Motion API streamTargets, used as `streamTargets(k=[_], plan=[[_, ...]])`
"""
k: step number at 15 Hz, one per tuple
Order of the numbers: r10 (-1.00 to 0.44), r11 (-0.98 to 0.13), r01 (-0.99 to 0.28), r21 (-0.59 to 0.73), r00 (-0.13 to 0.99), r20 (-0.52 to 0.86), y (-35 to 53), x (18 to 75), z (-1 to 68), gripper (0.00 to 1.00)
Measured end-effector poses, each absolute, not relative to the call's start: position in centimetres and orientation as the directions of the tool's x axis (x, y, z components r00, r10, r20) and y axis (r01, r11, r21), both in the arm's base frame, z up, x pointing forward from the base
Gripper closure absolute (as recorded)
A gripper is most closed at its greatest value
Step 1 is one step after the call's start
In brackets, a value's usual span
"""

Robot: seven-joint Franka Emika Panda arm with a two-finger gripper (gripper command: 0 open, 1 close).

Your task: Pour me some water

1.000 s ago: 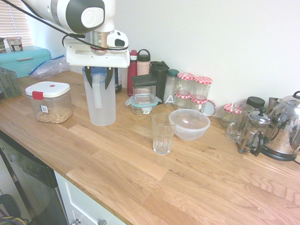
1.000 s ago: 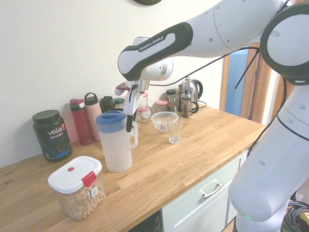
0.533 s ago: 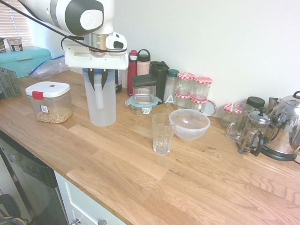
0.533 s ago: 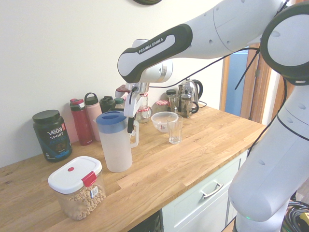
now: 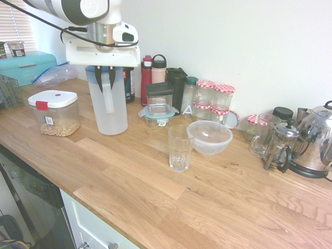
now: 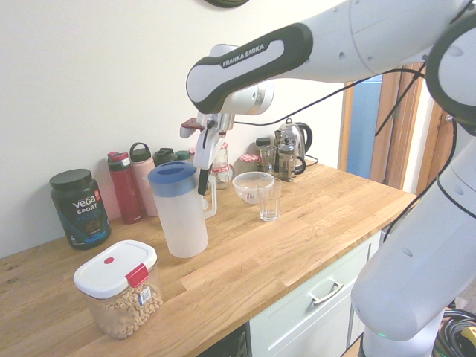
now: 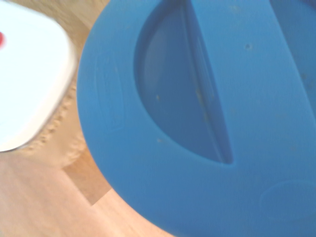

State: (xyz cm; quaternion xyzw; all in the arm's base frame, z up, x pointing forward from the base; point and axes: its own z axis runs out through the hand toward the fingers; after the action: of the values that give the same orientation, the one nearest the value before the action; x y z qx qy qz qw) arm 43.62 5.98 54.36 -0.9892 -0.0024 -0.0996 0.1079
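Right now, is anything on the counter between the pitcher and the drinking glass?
Nothing visible. The pitcher hangs from the gripper by its handle; bare counter runs to the glass. The bowl sits just beyond the glass, not between.

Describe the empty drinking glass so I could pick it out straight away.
On the wooden counter, look just in front of the clear bowl. The glass stands there alone and upright. Unlike the jars by the wall, it is open-topped and lidless.
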Motion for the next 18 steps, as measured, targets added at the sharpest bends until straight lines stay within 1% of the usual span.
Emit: streamTargets(k=[3,7,10,12,14,16,18], plan=[[-0.009,-0.977,0.041,-0.210,0.973,0.230,3.8,41.1,58.8,1.00],[0.005,-0.989,0.041,-0.144,0.970,0.243,-3.3,38.2,61.9,1.00],[0.106,-0.986,0.127,-0.104,0.976,0.191,-8.9,35.4,62.4,1.00],[0.203,-0.972,0.219,-0.090,0.967,0.156,-12.1,33.1,63.0,1.00],[0.269,-0.957,0.282,-0.073,0.952,0.144,-15.6,31.2,64.0,1.00],[0.297,-0.950,0.308,-0.056,0.944,0.143,-18.9,30.7,64.4,1.00],[0.302,-0.950,0.309,-0.038,0.945,0.127,-21.7,32.0,64.3,1.00]])
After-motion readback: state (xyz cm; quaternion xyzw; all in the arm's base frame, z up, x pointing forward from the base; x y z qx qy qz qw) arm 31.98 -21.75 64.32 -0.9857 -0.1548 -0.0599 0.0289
